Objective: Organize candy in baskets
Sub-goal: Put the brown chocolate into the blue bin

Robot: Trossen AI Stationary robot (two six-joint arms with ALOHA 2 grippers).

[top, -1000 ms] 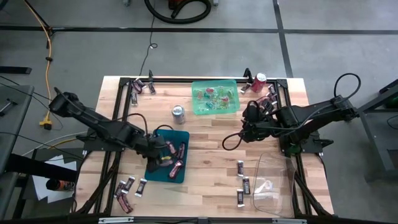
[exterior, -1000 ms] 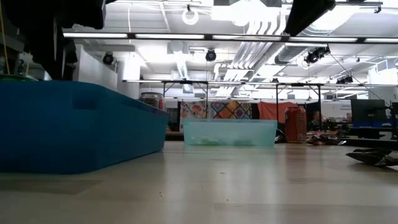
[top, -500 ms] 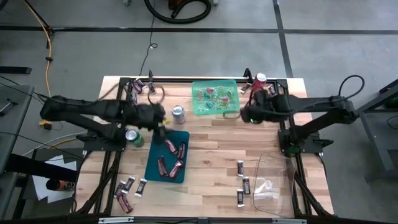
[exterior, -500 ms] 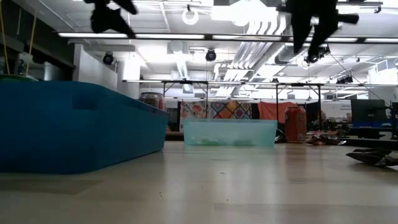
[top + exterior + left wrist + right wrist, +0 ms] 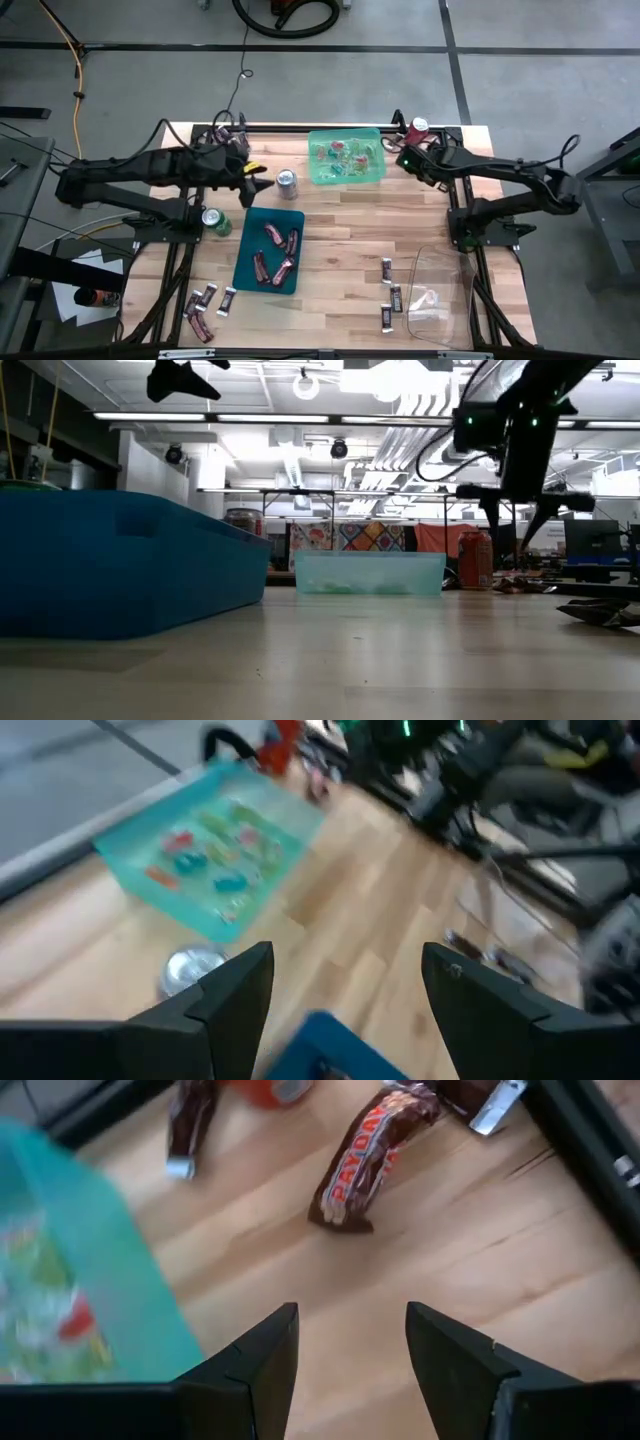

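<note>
On the left of the wooden desk (image 5: 330, 240), our left pincer (image 5: 262, 184) hangs apart and empty, just beside the silver soda can (image 5: 287, 180) and beyond the dark teal rectangular plastic basket (image 5: 270, 250) holding maroon mini bars. A careless swing could topple that can. Mid-desk sits the light green translucent basket (image 5: 346, 156) of small sweets. Our right pincer (image 5: 345, 1342), also apart and empty, hovers near a brown wrapped candy bar (image 5: 370, 1152); coming down off-centre, it might shove the bar against the frame.

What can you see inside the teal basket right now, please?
The teal basket holds several wrapped candy bars, dark brown and pinkish-red, overlapping, so an exact count is unclear. In the low view its opaque wall hides them.
</note>
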